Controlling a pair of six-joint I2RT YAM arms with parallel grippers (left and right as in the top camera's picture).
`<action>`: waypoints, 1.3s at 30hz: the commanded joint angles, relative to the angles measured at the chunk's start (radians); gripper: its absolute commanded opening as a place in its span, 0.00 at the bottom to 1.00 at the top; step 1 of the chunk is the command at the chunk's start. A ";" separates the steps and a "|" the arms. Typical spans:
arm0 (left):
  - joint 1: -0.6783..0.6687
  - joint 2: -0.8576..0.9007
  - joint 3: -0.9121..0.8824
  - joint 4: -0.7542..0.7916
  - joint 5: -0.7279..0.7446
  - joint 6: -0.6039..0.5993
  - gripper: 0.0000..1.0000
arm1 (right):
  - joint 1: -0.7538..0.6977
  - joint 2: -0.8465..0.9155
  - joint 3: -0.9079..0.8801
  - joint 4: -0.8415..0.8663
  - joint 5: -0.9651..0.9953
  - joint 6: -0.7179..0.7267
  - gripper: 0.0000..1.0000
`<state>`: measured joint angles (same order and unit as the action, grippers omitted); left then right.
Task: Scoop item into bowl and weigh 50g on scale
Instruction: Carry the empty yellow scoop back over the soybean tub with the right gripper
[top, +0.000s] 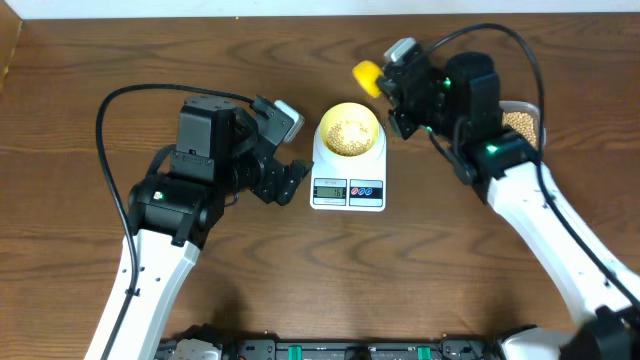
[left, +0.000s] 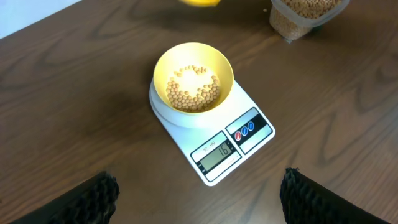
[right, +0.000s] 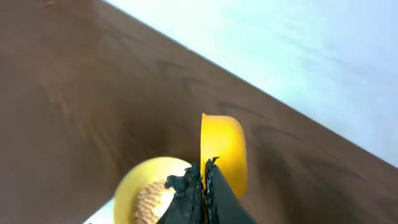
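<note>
On the scale's platform, at the middle of the table, the beans (left: 193, 92) lie in a shallow ring across the bottom of the one bowl (left: 163, 62), small, round, tan and matte. The bowl is smooth pale yellow and round. Under it the scale (left: 214, 173) is a flat white rounded rectangle. Its grey display (left: 215, 151) reads 16, the small print above it is too fine to read, and beside it sit three round buttons (left: 244, 130), one red and two blue.

Just past the bowl's far rim, one glossy bright yellow scoop (right: 225, 149) is turned on edge, the right gripper (right: 203, 186) pinched tight on it. One clear tub (left: 303, 17) of more beans stands well to the right. The left gripper (top: 288, 180), beside the scale, has its textured black fingers (left: 93, 198) spread wide, holding nothing.
</note>
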<state>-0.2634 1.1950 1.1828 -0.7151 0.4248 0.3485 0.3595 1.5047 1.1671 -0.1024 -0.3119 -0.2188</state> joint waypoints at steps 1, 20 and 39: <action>0.004 0.001 -0.016 -0.003 0.020 0.006 0.85 | 0.001 -0.064 -0.003 -0.056 0.235 0.024 0.01; 0.004 0.001 -0.016 -0.003 0.020 0.006 0.86 | -0.076 -0.126 -0.003 -0.309 0.807 0.209 0.01; 0.004 0.001 -0.016 -0.003 0.020 0.006 0.85 | -0.267 -0.121 -0.004 -0.509 0.799 0.366 0.01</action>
<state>-0.2634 1.1950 1.1820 -0.7151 0.4252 0.3481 0.1089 1.3918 1.1667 -0.5987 0.4717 0.0780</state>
